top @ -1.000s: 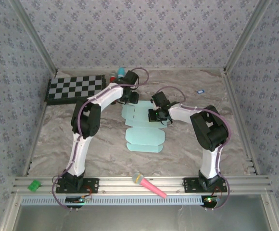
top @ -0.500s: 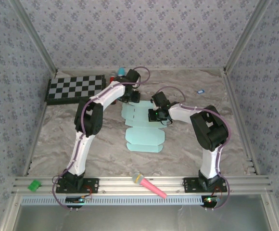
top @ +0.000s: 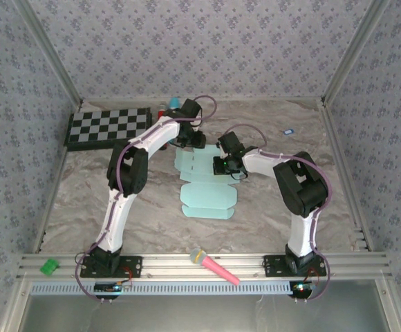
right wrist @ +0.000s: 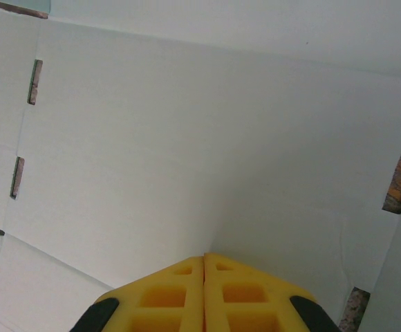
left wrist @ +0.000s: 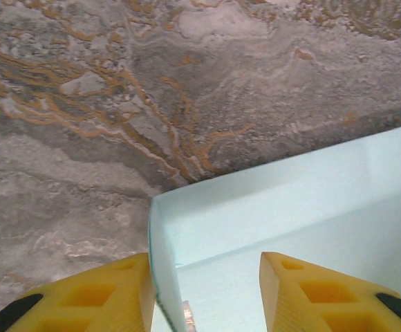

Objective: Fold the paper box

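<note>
The left gripper (left wrist: 204, 270) has its fingers apart astride an upturned edge of the paper box (left wrist: 304, 194), whose card spreads from them toward 2 o'clock. The right gripper (right wrist: 204, 261), fingers together, points down at flat card. From above, the sheet's long axis runs 12 to 6, with the left gripper at its 12 end and the right at 3; whether the edge touches a pad is probably too cropped to tell.

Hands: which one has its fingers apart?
The left hand, fingers either side of a raised edge of the paper box; the right hand has its fingers shut together.
</note>
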You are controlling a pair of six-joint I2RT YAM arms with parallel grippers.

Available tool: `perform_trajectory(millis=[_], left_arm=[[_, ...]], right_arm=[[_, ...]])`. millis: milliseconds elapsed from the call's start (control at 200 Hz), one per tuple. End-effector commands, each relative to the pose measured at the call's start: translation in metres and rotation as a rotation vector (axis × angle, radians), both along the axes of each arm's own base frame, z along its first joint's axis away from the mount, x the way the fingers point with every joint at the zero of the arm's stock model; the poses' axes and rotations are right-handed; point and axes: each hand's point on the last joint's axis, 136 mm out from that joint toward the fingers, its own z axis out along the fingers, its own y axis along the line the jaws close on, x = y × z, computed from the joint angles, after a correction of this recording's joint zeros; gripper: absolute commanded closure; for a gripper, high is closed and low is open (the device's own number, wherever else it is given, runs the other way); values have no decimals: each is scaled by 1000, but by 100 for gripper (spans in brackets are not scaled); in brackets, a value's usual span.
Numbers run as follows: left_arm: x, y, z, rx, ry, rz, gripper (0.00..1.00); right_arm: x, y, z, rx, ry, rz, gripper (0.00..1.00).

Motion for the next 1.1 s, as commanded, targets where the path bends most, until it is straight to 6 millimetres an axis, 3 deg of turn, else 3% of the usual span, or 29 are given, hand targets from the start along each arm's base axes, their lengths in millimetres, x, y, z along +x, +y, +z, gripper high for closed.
perform_trajectory(millis=[0, 270, 420, 555, 905, 929, 1094], left_arm=[[0, -15, 5, -72, 21, -26, 57], [-1, -25, -9, -112, 67, -42, 57], [0, -23, -4, -112, 59, -41, 57], [2, -19, 12, -104, 21, -40, 57], [-8, 5, 86, -79, -139, -39, 52], [-14, 11, 80, -56, -126, -37, 52], [-38, 46, 86, 26, -162, 21, 49]], right_arm=[[-11, -5, -15, -31, 48, -5, 92], [-12, -6, -16, -37, 48, -4, 92], [-13, -7, -16, -39, 49, -6, 92], [-13, -8, -14, -41, 44, -9, 92], [-14, -14, -13, -57, 47, -24, 92], [-14, -14, -13, -60, 46, -25, 92], [-15, -16, -13, -63, 49, -25, 92]])
